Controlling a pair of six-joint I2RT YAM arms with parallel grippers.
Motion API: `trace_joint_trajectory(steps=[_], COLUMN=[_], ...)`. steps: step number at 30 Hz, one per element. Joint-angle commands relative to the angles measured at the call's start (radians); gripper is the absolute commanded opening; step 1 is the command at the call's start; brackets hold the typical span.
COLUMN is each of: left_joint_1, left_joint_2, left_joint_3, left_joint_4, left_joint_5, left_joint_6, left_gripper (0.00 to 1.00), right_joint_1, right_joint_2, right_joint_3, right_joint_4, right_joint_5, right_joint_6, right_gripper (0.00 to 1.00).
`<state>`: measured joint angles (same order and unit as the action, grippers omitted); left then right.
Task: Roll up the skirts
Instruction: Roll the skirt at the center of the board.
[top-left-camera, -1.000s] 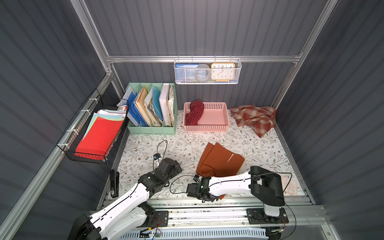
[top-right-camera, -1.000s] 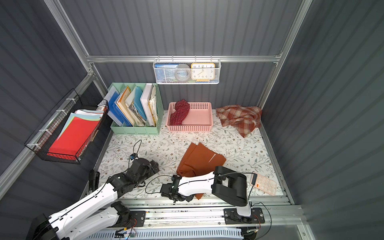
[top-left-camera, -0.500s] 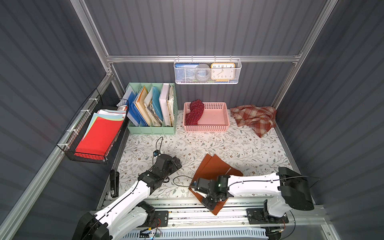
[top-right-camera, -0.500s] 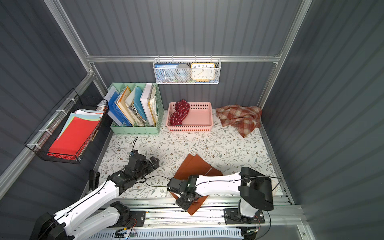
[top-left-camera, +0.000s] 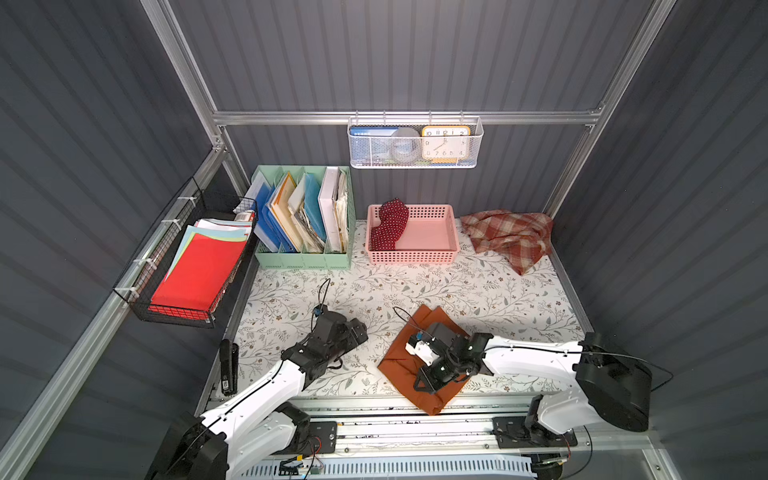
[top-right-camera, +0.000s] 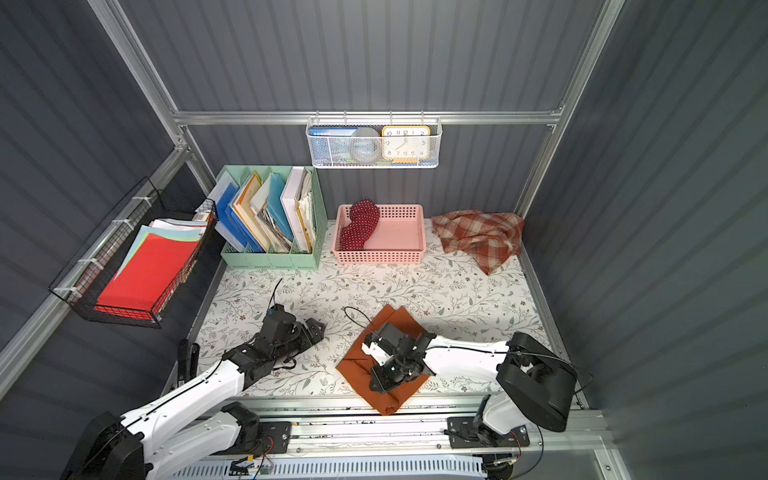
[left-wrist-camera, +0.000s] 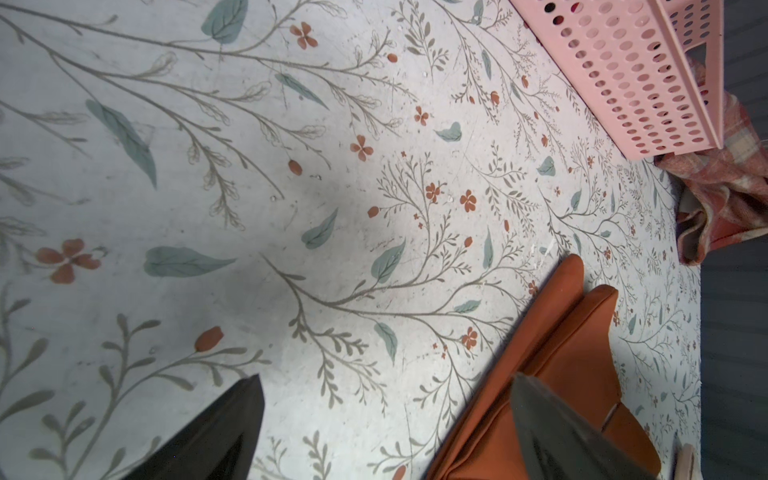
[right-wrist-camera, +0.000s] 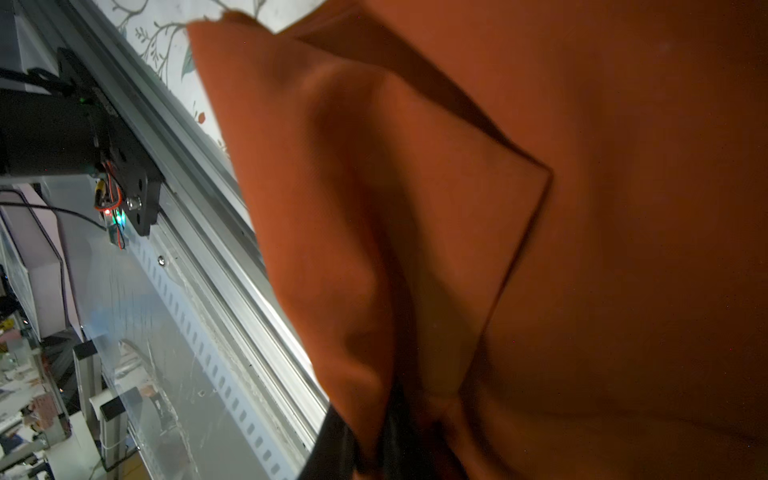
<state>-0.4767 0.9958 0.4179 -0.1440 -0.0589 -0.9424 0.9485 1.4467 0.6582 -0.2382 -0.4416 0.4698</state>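
Claw, right (top-left-camera: 422, 385): closed on a pinched fold of the rust-orange skirt (top-left-camera: 397, 368). The right wrist view showed the cloth gathered between its dark fingers (right-wrist-camera: 328, 449).

Claw, left (top-left-camera: 360, 329): jaws wide apart, low over bare worktop (top-left-camera: 478, 291), in front of the pink basket (top-left-camera: 415, 258) and toward its left, gripping nothing. In the left wrist view 1 finger (left-wrist-camera: 552, 436) overlapped the skirt's edge; contact could not be told.

Item 1, rust-orange skirt: folded flat, well in front of the pink basket at the worktop's near edge. 1 corner hung over the front rail (top-left-camera: 353, 409). It was seen in both top views.

Item 2, polka-dot skirt (top-left-camera: 388, 226): dark red with white dots, bunched inside the pink basket at its left end. Its top was draped over the back rim.

Item 3, plaid skirt (top-left-camera: 507, 235): red and cream, crumpled loose on the worktop just beside the pink basket's right wall.

Other:
- Green file rack (top-left-camera: 303, 259): just left of the pink basket, packed with folders.
- White mesh basket (top-left-camera: 415, 162): on the wall rail above the pink basket, holding a clock (top-left-camera: 446, 143).
- Black wire tray (top-left-camera: 178, 311): farther left of the pink basket, on the side wall, holding red paper sheets (top-left-camera: 199, 270).
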Motion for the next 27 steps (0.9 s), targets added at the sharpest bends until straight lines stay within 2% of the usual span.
trace_joint_trajectory(steps=[1, 7, 13, 17, 22, 27], left_joint_1=[0.005, -0.010, -0.094, -0.169, -0.205, -0.221], left_joint_2=[-0.022, -0.018, -0.005, 0.030, 0.113, 0.159], left_joint_3=[-0.018, -0.072, -0.082, -0.055, -0.025, 0.006], left_joint_4=[0.012, 0.108, 0.134, 0.144, 0.193, 0.214], left_joint_5=[0.024, 0.100, 0.062, 0.022, 0.034, 0.039], left_joint_6=[0.002, -0.049, -0.096, -0.117, -0.122, -0.117], left_gripper=[0.98, 0.94, 0.88, 0.86, 0.84, 0.84], right_joint_1=[-0.023, -0.042, -0.106, -0.153, -0.174, -0.173], right_joint_2=[-0.060, -0.168, -0.165, -0.181, -0.196, -0.252], right_joint_3=[-0.063, -0.124, -0.183, -0.208, -0.214, -0.226], right_joint_4=[0.067, 0.157, 0.196, 0.170, 0.078, 0.005], right_joint_5=[-0.005, -0.009, -0.010, 0.054, 0.153, 0.202], right_joint_6=[0.074, 0.119, 0.155, 0.183, 0.213, 0.219], right_gripper=[0.00, 0.00, 0.00, 0.00, 0.00, 0.13])
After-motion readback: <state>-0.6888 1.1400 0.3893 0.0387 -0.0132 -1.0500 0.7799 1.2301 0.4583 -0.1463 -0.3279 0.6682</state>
